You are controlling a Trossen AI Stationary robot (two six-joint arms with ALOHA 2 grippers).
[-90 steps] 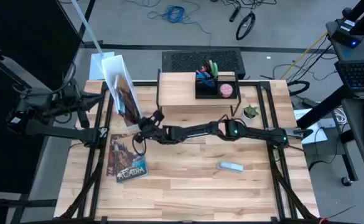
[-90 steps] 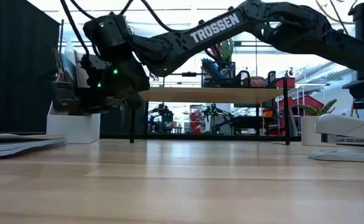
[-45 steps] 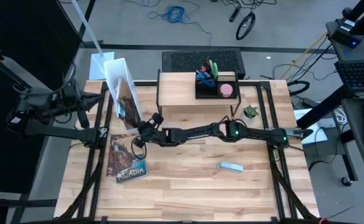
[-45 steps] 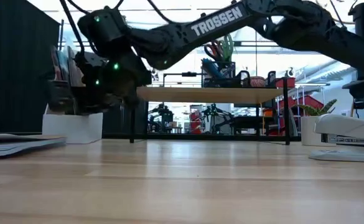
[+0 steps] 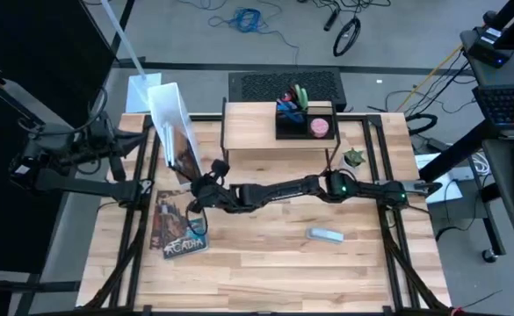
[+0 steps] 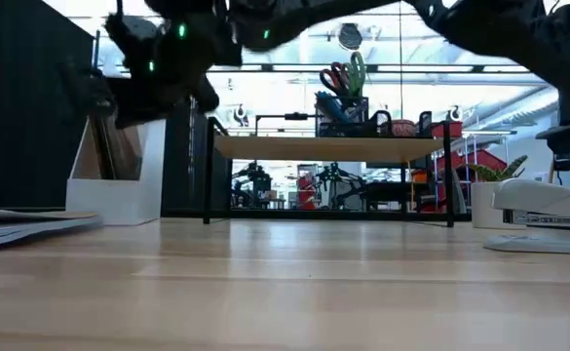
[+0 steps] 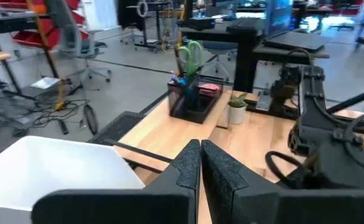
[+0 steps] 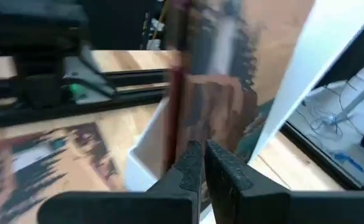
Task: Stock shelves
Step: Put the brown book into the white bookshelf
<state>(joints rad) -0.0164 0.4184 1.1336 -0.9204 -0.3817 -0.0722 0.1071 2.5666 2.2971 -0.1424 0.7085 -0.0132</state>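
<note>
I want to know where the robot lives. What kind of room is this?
Probably a robotics lab or workshop. A light-wood table carries two dark robot arms, cables lie loose on the grey floor, and the left wrist view shows more desks with a computer screen behind.

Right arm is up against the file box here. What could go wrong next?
The right gripper hangs close beside the tall white file box; a sideways move could tip or shove it, spilling its books. The right arm stretches across in front of the desk riser, so a careless swing back may knock its legs.
</note>
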